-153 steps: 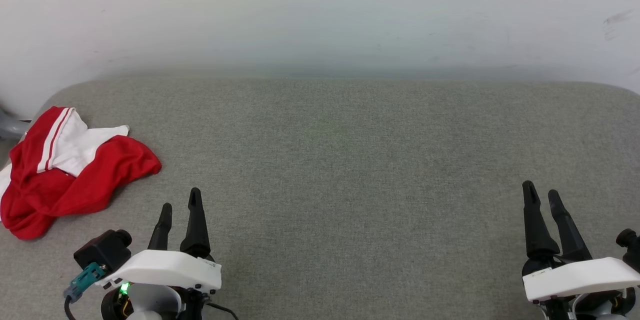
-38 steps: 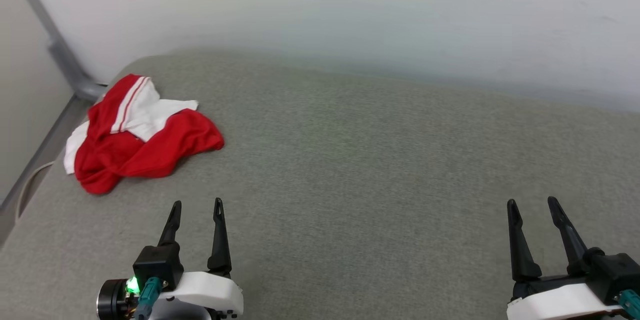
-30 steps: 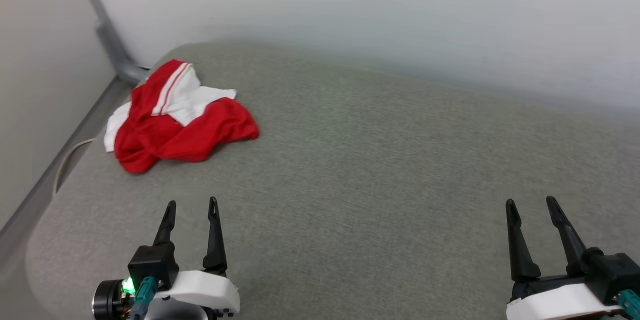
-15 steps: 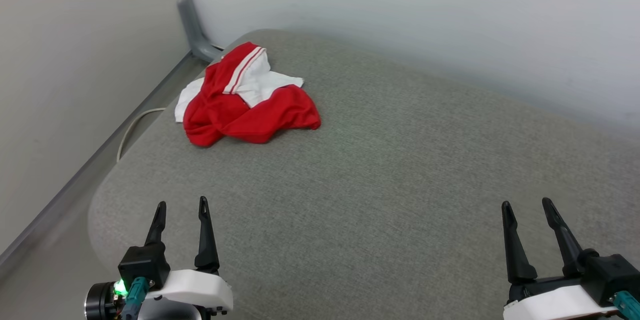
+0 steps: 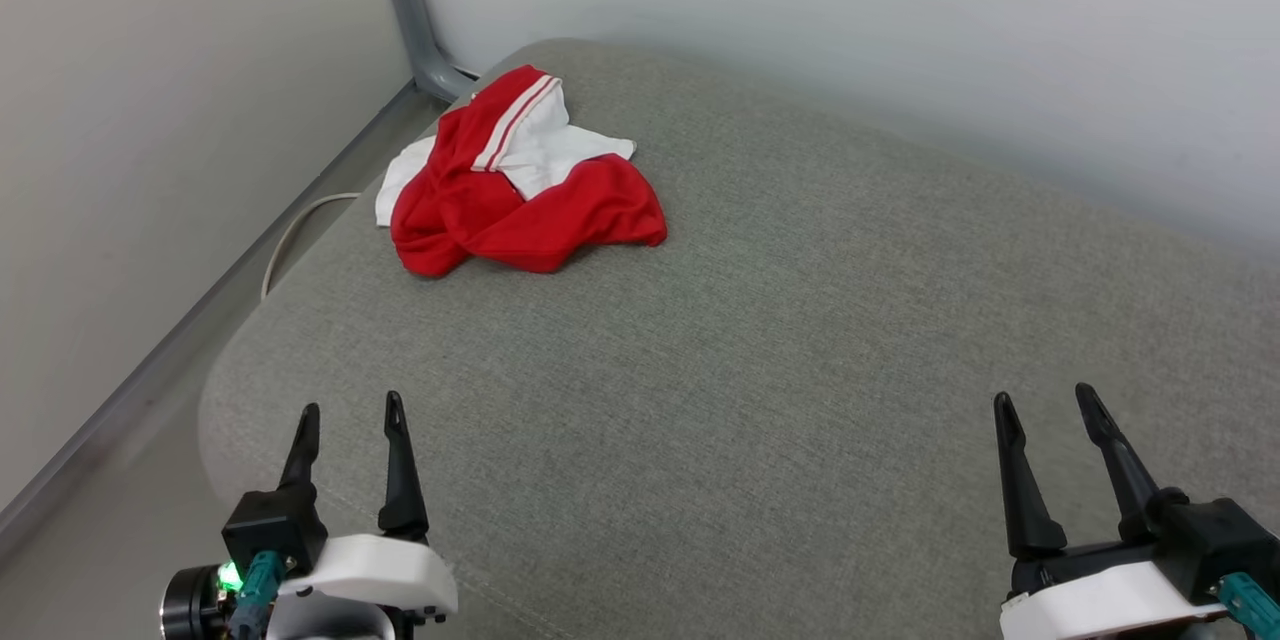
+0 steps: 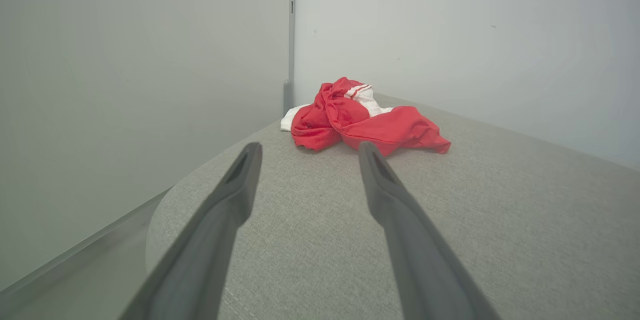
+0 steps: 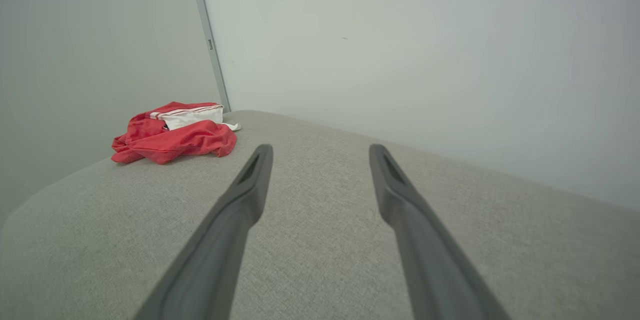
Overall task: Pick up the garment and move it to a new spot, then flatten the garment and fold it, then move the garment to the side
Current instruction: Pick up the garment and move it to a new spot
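A broad cushion [image 5: 800, 340] covered in grey-green woven cloth carries everything here. Its top is flat and smooth, its corners are rounded, and its far side runs along a pale wall [image 5: 850, 10]. A faint seam line crosses the cloth near the front edge on the left. One thing lies on it: a shirt [image 5: 520, 185], crumpled in a loose heap close to the far left corner and reaching nearly to the left edge. The heap is mostly red, with white parts on its far side and at its left end. A red-and-white striped band runs along its far, upper fold.
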{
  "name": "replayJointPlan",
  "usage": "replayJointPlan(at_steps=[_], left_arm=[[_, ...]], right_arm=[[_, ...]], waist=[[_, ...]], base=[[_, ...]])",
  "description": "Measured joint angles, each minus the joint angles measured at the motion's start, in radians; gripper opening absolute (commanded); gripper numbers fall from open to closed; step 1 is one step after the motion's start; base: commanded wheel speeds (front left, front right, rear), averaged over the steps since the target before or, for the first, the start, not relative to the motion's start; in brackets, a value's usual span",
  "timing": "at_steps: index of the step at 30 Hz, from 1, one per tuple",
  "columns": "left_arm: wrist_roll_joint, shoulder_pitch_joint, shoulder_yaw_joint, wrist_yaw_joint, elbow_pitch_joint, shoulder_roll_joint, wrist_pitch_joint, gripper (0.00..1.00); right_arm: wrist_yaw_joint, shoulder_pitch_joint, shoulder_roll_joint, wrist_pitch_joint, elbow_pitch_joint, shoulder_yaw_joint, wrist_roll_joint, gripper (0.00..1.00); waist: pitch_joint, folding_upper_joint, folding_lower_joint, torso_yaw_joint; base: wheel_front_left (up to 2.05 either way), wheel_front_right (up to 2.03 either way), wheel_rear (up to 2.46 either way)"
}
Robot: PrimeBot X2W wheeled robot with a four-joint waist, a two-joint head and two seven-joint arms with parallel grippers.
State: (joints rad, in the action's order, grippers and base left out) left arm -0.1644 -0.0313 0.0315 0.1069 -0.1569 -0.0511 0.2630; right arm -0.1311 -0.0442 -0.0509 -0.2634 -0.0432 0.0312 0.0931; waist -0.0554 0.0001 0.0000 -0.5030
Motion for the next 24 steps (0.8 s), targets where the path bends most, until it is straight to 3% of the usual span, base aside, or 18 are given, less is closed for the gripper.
replayJointPlan(at_steps=[5, 15, 24], left_arm=[[0.002, -0.055, -0.026, -0.011, 0.005, 0.000, 0.000, 1.00], [0.007, -0.281, -0.203, -0.101, 0.012, -0.016, 0.000, 1.00], [-0.001, -0.549, -0.311, -0.185, -0.041, -0.109, 0.000, 1.00]], right_arm=[[0.000, 0.011, 0.000, 0.000, 0.009, 0.003, -0.019, 1.00], [0.000, 0.081, 0.000, 0.000, 0.061, 0.009, -0.086, 1.00], [0.000, 0.163, 0.000, 0.000, 0.126, 0.017, -0.139, 1.00]], waist=[[-0.026, 0.0000, 0.0000, 0.025], [-0.136, 0.0000, 0.0000, 0.109], [-0.294, 0.0000, 0.0003, 0.177]], base=[[0.00, 0.00, 0.00], [0.00, 0.00, 0.00], [0.00, 0.00, 0.00]])
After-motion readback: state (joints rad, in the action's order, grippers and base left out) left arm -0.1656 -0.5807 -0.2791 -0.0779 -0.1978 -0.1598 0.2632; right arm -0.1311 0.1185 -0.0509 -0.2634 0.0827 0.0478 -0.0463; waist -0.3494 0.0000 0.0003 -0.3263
